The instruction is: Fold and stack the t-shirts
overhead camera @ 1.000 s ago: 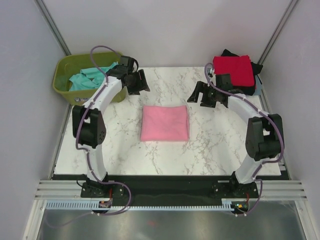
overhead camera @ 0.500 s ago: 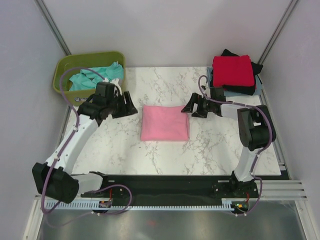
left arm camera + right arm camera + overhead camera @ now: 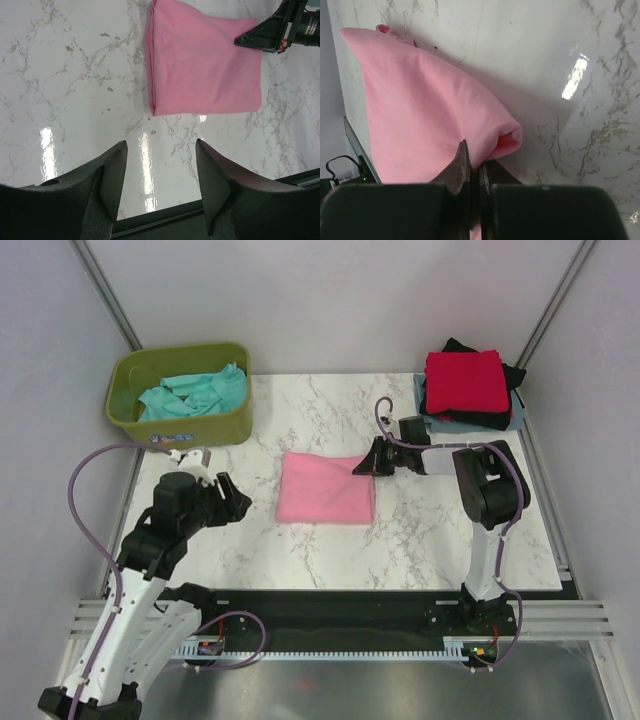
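- The right arm (image 3: 490,490) rises from its base at the near right edge, bends at the elbow and stretches its forearm low and leftward across the table.
- The right gripper (image 3: 362,468) sits at the far right corner of the pink t-shirt (image 3: 325,490). In the wrist view its jaws are pinched tight on a raised fold of that pink cloth, with the fingertips (image 3: 465,167) almost meeting.
- The pinched corner is lifted a little and rolled over on itself; the rest of the shirt lies flat.
- The left arm (image 3: 150,540) leans out past the near left corner, with its elbow low and outside the table edge and its forearm angled back in.
- The left gripper (image 3: 228,502) hangs over the left part of the table, pointing towards the pink t-shirt but well apart from it. Its jaws stand wide and hold nothing.
- The pink t-shirt is folded to a rough rectangle in the middle of the marble table top (image 3: 420,530).
- At the far right corner sits a stack with a red t-shirt (image 3: 465,380) on top, a black t-shirt (image 3: 480,422) under it and a grey-blue t-shirt (image 3: 516,420) showing at the bottom.
- At the far left corner stands an olive-green tub (image 3: 180,430) with a crumpled teal t-shirt (image 3: 195,395) inside.
- The white marble is grey-veined and glossy, catching lamp reflections.
- Pale walls (image 3: 330,300) close in three sides, and an aluminium rail (image 3: 330,620) runs along the near edge.
- A purple cable (image 3: 85,475) loops off the left arm.
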You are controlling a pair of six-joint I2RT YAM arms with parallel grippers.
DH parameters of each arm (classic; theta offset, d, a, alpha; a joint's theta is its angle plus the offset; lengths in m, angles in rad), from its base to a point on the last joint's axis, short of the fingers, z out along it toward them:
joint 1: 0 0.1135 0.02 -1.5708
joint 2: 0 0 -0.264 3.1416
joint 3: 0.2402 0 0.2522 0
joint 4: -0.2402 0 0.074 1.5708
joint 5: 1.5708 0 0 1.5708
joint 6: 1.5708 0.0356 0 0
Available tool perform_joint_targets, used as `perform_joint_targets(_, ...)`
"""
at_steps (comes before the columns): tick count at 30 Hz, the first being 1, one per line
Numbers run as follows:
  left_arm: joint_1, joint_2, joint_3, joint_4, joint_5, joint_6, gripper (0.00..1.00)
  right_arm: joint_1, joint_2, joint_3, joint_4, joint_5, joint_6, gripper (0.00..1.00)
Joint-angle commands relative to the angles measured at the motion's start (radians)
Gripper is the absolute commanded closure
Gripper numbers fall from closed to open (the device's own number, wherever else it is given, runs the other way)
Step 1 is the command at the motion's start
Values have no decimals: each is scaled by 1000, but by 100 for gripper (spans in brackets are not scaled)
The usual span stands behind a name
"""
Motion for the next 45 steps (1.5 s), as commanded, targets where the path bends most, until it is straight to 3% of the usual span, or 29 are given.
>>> perform_joint_targets(1,-1,-88,-33,45,-27,-11,36,-14,-58,116,-136,-21,-130,100)
perform_joint_targets(8,-1,-134,-50,69,-47,11,37,-67,-209,388,-530,88,-347,100)
perform_joint_targets(20,0,-107,-53,80,-24,17,38,-228,-124,888,-822,157,-514,100)
perform_joint_targets(30,0,-73,-56,80,-5,22,39,-340,21,1279,-914,118,-528,100)
perform_joint_targets(45,0,-49,-56,85,-2,26,41,-446,60,1387,-850,27,-465,100)
